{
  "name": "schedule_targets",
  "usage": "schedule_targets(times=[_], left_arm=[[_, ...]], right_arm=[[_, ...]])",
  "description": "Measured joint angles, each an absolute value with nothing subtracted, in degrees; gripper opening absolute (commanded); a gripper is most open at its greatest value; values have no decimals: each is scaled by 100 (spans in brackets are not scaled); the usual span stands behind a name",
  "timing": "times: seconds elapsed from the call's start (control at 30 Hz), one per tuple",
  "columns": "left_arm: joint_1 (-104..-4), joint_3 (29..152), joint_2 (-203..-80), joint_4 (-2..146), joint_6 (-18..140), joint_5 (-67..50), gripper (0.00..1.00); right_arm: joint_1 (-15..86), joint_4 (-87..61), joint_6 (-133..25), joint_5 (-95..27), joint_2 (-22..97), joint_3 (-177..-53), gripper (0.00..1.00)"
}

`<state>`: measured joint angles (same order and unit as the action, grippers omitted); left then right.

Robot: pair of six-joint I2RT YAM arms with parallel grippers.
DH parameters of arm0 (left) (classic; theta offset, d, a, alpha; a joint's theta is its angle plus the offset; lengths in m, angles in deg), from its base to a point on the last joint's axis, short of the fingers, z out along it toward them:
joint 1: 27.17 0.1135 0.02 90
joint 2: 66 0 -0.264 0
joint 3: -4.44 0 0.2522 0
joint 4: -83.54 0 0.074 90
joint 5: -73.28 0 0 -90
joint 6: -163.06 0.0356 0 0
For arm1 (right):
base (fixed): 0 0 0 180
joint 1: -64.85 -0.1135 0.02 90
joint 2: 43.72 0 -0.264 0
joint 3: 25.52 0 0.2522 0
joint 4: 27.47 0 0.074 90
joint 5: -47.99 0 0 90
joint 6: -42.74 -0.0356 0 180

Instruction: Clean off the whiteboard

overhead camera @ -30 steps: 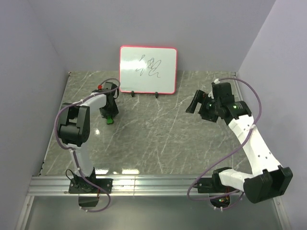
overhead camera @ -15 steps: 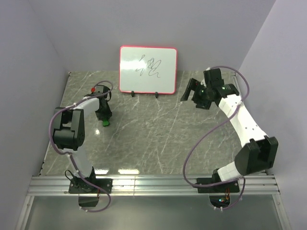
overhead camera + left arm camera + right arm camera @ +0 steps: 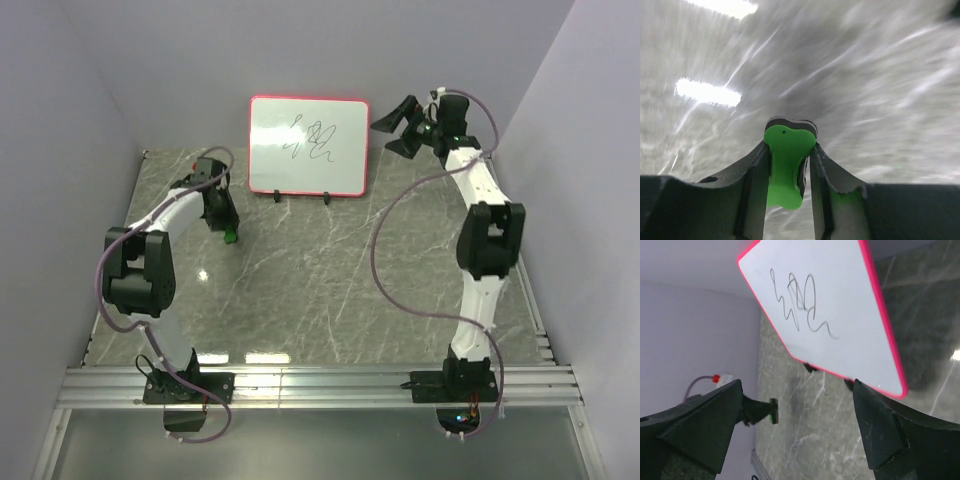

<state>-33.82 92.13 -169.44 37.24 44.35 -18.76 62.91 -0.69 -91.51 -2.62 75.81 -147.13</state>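
Setting: grey marbled table (image 3: 330, 290), lilac walls. Item: whiteboard (image 3: 309, 146), at the table's far edge, left of centre, standing near upright on two black feet (image 3: 276, 197) by the back wall. Long axis horizontal, left to right. Written face toward the arms, with a dark scribble (image 3: 312, 140) mid-face.

Handling, judged: light, stiff, slick, and easily tipped or slid, so steady it by the pink frame (image 3: 366, 150), right edge.

Attendant: right gripper (image 3: 397, 130), wide open and empty, near the upper right corner, not touching. Also left gripper (image 3: 790, 150), closed on a green eraser (image 3: 785, 165), low over the table left of the board.
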Motion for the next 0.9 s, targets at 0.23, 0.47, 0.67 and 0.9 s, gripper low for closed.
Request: schedule_targets(times=[0.23,0.47,0.67,0.9], left_arm=[[-3584,9755,-16559,3598,4389,-1662,0],[-3824,9983,-16474,3311,4133,-1660,0],[-4086,10815,-16771,3069,3886,-1765,0],[-4228,12081,-17587,3117,3714,-1754,0]], right_arm=[[6298,-869,-9816,112,9581,-16735,96],[6269,-1748,-10456,267,10361,-16866,96],[6094,-2108,-10528,519,10536,-16698,86],[5878,-2430,-10522,711,10531,-16140,55]])
